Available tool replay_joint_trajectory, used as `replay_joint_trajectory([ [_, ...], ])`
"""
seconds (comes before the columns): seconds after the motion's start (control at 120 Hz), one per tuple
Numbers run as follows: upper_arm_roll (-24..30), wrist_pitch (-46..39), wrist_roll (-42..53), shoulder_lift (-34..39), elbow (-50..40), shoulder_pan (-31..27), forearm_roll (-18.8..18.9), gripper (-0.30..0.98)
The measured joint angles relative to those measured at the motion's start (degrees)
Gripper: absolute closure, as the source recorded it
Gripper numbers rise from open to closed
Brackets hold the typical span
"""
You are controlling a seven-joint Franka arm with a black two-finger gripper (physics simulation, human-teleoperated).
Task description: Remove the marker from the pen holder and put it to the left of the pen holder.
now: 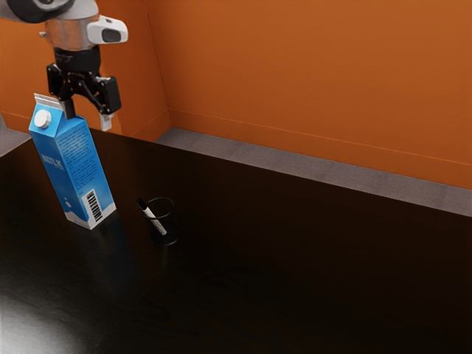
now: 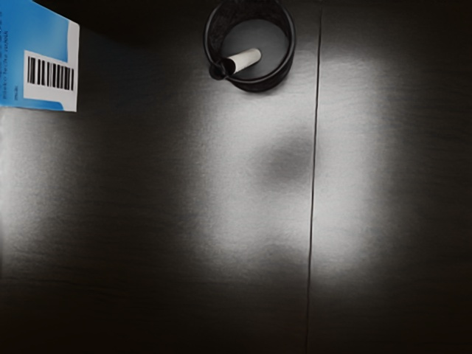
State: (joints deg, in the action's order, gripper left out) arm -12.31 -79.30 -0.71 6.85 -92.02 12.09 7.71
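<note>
The dark, glossy wood-grain tabletop (image 1: 243, 302) spreads nearest the exterior camera, and the first object on it is a round, black-rimmed pen holder (image 2: 258, 85). Inside leans a white-barrelled marker (image 1: 154, 220), its black cap poking out over the rim. The marker should be light and stiff, its smooth barrel a little slippery and apt to roll once laid down, though hardly fragile. The cap end looks the best place to take hold, ideally with a bit of barrel included, since gripping the cap alone might pull it off; a lift along the lean should avoid dragging the light holder over. The black two-finger gripper (image 1: 88, 116) stands well above the table by the top of the milk carton (image 1: 74, 158), fingers spread wide with nothing between them; whether it touches the carton I cannot tell.
</note>
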Motion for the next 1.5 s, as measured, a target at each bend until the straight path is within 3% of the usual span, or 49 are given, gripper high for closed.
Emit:
replay_joint_trajectory([
  [0.142, 0.0, -1.69, -0.71, 0.07, -1.34, 0.13, -0.04, 0.0],
  [0.267, 0.34, -6.42, -1.53, 0.87, -10.16, -1.3, -1.54, 0.0],
  [0.567, 0.48, -25.78, -3.89, -1.72, -28.65, -2.79, -4.12, 0.0],
  [0.925, -0.71, -39.97, -4.81, -10.45, -26.99, -2.69, -4.0, 0.0],
  [1.108, -0.8, -43.25, -4.29, -12.98, -26.44, -6.31, -4.15, 0.0],
  [1.5, -0.76, -47.48, -1.84, -18.48, -23.4, -6.1, -5.19, 0.0],
])
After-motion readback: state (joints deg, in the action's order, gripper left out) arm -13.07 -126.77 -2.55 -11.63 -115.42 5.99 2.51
